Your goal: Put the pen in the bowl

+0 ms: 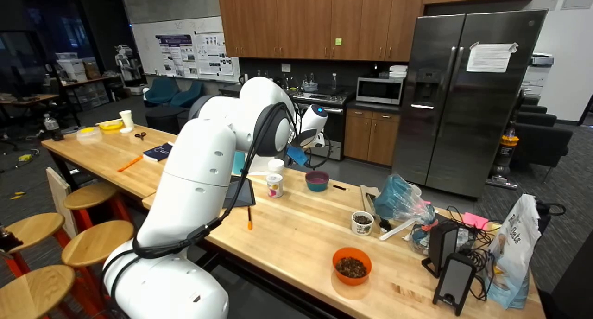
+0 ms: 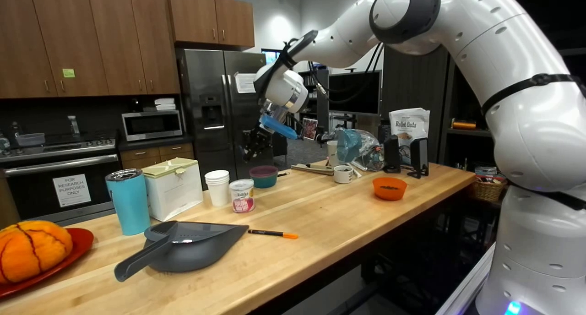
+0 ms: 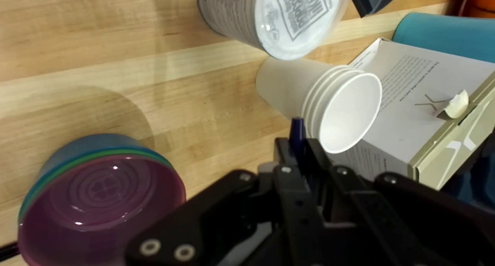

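The end effector (image 3: pixel 297 146) pinches the dark blue pen (image 3: pixel 297 130) above the worktop (image 1: pixel 292 235), near the purple bowl (image 3: pixel 104 204), which sits inside green and blue bowls (image 3: pixel 100 140). An orange bowl (image 2: pixel 389 192) holds brown bits (image 1: pixel 351 267); a white tub (image 1: pixel 361 229) holds dark bits (image 1: pixel 362 220).

Pen (image 3: pixel 297 131) in claw (image 3: pixel 298 147) near maroon bowl (image 3: pixel 104 208)

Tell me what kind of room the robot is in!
Probably a research lab's kitchen: there's a side-by-side refrigerator, a microwave, and an oven whose sign says "FOR RESEARCH PURPOSES ONLY."
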